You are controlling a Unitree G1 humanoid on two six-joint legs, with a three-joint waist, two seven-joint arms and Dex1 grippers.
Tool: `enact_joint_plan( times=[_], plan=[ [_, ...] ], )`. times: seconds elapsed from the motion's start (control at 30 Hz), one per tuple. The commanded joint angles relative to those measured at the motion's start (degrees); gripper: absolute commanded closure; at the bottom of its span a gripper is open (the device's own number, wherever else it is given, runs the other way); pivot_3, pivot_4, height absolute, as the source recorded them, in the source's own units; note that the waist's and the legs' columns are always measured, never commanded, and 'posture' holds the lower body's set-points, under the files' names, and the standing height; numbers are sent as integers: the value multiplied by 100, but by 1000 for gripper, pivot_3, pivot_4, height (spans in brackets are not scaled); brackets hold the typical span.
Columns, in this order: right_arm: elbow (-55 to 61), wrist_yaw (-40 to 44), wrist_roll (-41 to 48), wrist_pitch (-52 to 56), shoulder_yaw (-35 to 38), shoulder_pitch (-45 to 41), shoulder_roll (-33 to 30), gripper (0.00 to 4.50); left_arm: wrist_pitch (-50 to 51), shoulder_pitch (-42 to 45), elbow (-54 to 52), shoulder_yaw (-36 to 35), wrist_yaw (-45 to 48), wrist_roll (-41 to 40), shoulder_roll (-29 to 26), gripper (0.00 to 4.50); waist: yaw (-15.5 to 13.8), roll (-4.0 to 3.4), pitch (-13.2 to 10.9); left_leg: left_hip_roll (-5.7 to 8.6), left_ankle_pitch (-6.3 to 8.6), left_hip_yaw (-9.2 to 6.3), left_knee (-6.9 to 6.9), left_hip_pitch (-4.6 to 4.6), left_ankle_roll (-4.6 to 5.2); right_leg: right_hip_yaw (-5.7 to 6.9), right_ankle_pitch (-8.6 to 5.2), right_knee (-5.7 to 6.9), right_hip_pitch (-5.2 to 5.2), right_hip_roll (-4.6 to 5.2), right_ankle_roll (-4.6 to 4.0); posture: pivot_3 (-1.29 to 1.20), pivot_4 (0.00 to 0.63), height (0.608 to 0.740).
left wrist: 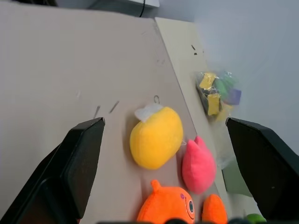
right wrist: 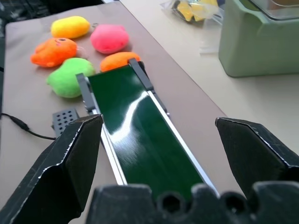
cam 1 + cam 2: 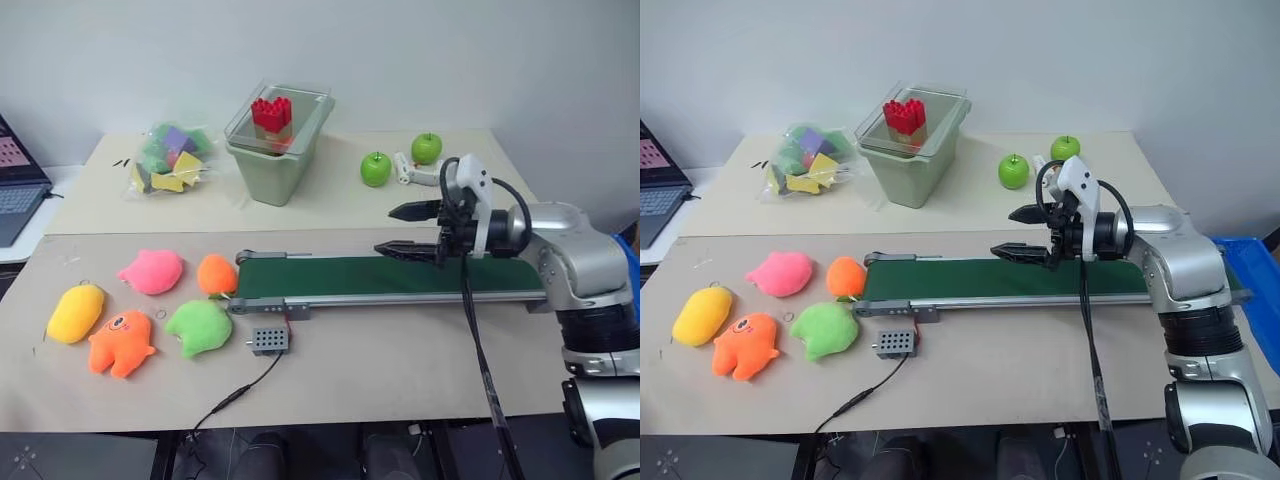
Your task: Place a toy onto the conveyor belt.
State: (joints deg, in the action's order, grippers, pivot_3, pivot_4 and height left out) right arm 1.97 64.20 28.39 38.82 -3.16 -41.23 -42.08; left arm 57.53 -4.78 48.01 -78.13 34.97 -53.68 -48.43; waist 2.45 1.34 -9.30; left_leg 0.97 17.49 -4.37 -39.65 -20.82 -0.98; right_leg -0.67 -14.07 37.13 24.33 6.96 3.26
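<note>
At lower left we count five plush toys: nearest, one orange monster-shaped plush [image 3: 121,342] and one lime-green plush [image 3: 199,327]; then the oval bright yellow plush toy [image 3: 76,312] lying on the tan mat, one round orange plush [image 3: 216,274] and one pink plush [image 3: 151,271]. Mid-frame runs one long dark green conveyor belt [image 3: 330,277], our right gripper [image 3: 404,230] hovering over it, jaws wide and empty. Our left gripper [image 1: 159,154] is spread wide, holding nothing. Farther up sit two green apples [image 3: 376,169].

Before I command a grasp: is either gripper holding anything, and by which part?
Nothing is held. The right gripper is open over the conveyor belt; the left gripper is open, with the yellow toy lying untouched on the table.
</note>
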Motion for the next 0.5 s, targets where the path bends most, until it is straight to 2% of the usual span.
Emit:
enact_joint_plan(
  times=[0.03, 0.2, 0.5],
  plan=[
    [518, 79, 468, 305, 395, -70, -118, 0, -326, 185, 610, 265, 282, 49, -326, 59, -4, 0, 0, 0, 0, -1, 0, 0, 0, 0, 0, 1, 1, 0, 0, 0, 150, 740],
    [993, 75, 1104, 733, 708, -183, -140, 0, -686, 755, 1292, 730, 485, 155, -501, 59, -42, 1, 1, 0, 0, -10, 1, 0, -1, 1, 0, 0, -1, 3, 0, 0, 150, 740],
    [1368, 277, 808, 295, 444, -139, -371, 0, -1133, 1677, 1895, 1369, 549, 313, -490, 59, 8, 5, 2, 1, 0, -7, 4, -2, -1, -3, 0, 3, 8, 4, 0, 0, 150, 740]
  ],
)
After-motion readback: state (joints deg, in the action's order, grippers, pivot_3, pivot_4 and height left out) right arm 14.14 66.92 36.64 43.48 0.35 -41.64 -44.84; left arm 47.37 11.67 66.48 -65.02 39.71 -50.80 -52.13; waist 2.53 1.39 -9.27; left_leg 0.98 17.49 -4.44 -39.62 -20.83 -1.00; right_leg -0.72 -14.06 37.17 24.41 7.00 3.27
